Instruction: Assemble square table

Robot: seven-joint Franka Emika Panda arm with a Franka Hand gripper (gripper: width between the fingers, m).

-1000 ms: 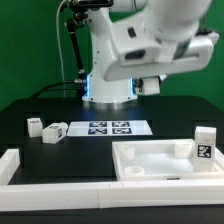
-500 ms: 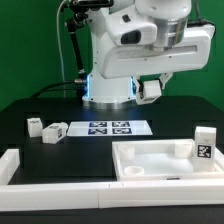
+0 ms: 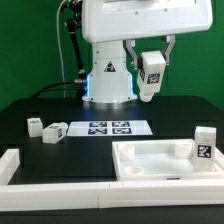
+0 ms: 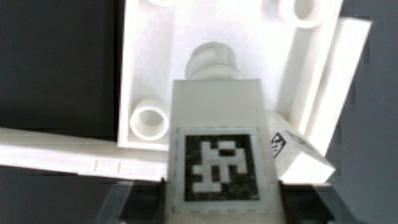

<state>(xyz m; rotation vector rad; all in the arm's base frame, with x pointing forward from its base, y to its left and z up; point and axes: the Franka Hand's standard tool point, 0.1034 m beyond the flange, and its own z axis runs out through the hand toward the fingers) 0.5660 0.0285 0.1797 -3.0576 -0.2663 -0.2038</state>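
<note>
High above the table, my gripper (image 3: 152,60) is shut on a white leg post (image 3: 152,78) with a black-white tag, which hangs downward. In the wrist view that leg post (image 4: 221,140) fills the middle, its narrow tip pointing at the square table top (image 4: 187,35) below, and the gripper (image 4: 222,208) clamps its tagged end. The square table top (image 3: 150,172), a white slab with a raised rim, lies at the front on the exterior view's right. Two loose leg posts (image 3: 35,126) (image 3: 55,131) lie on the exterior view's left. A third leg post (image 3: 204,143) stands by the slab's right edge.
The marker board (image 3: 108,128) lies flat in front of the robot base (image 3: 108,85). A long low white border wall (image 3: 50,170) runs along the front edge and up the exterior view's left side; it also shows in the wrist view as border wall (image 4: 54,148).
The arm's wrist has risen and turned, so the held leg post now hangs in plain view with its tag facing out. The parts on the table have not moved.
</note>
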